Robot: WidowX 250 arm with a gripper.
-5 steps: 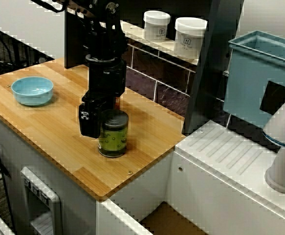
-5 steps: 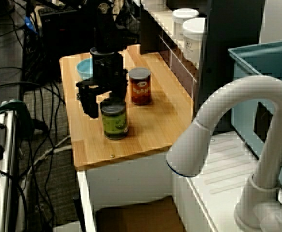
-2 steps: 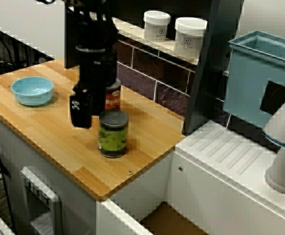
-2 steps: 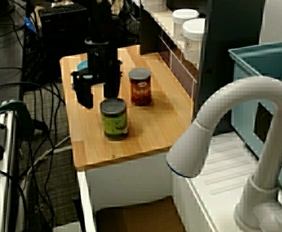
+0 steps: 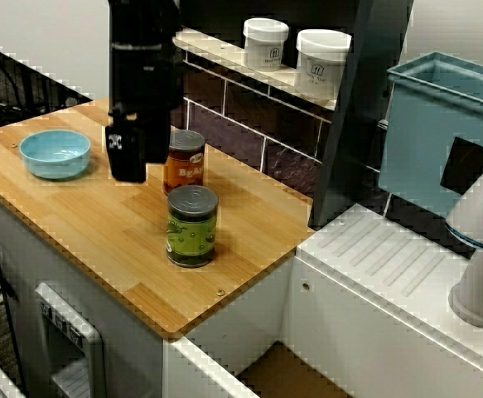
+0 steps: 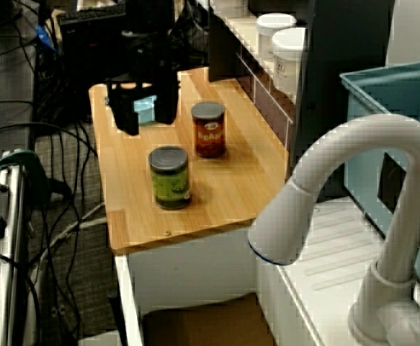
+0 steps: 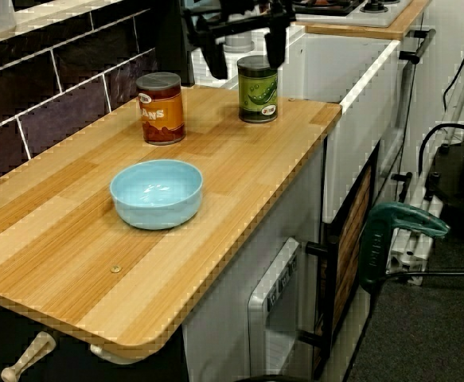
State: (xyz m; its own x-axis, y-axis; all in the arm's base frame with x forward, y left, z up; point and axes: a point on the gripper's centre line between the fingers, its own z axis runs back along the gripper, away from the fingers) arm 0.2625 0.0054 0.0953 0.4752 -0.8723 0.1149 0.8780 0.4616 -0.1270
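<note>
I see a light-blue bowl (image 5: 55, 153) resting near one end of the worktop (image 5: 84, 220), and a red-orange can (image 5: 184, 162) standing upright toward the worktop's back edge, close to the dark tiles (image 5: 241, 137). Above that back edge a shelf (image 5: 224, 60) carries two white jars (image 5: 266, 41), side by side. Beyond the worktop's opposite end I see a blue bin (image 5: 427, 133) and a white faucet (image 6: 339, 180).

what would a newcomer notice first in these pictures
The black gripper hangs open and empty above the wooden counter. Near it two cans stand upright and apart: a green-labelled can near the front edge and an orange-red can closer to the tiled wall. A light blue bowl sits alone toward the counter's other end.
</note>
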